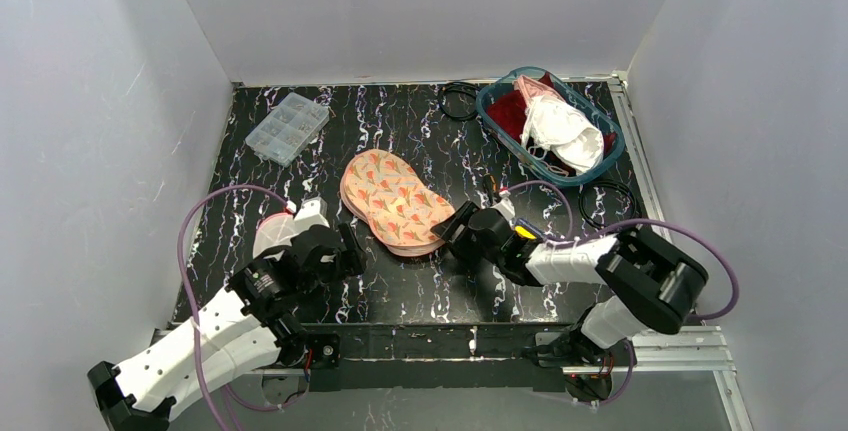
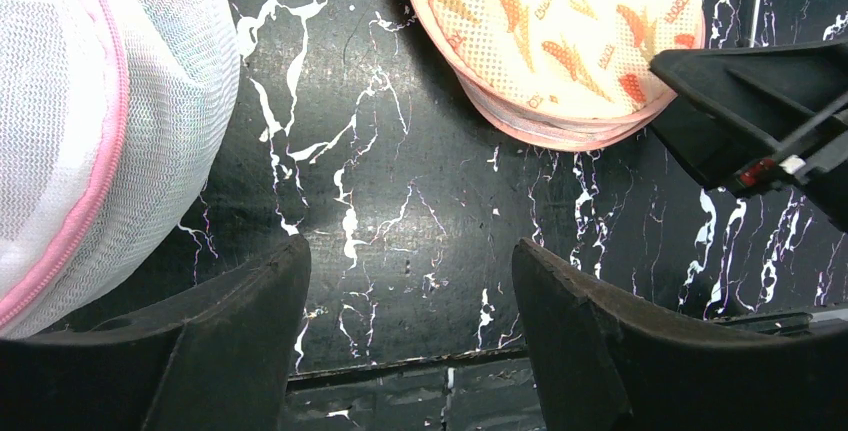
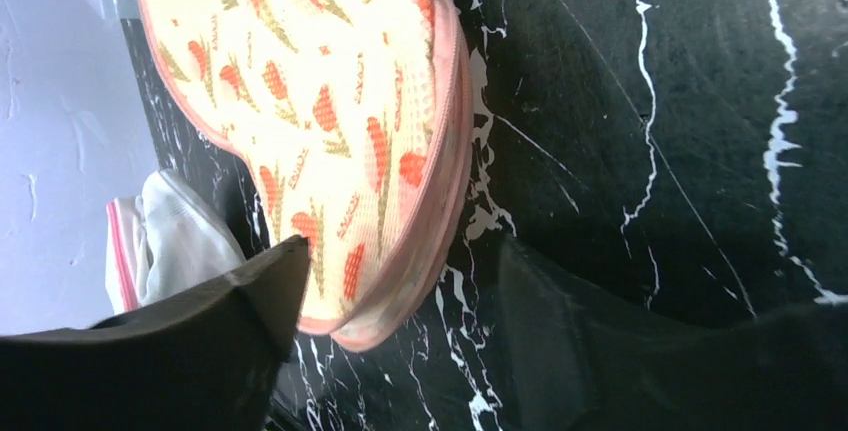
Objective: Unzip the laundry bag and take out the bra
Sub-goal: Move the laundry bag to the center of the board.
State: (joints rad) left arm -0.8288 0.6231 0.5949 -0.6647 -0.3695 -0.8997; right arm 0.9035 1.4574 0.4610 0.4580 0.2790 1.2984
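Peach carrot-print padded laundry bag (image 1: 392,201) lies mid-table (image 1: 420,291) between the left jaws and right jaws, both wide, empty. Probably light, soft; best gripped along its pink zipper edge (image 3: 455,151).

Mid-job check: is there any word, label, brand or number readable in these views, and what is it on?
Small orange words printed between the carrots on the carrot-print laundry bag: present, but too blurred to read.
White mesh bag: no text visible.
Clear parts box: no label visible.
Basket: no text visible.
Nothing legible anywhere.
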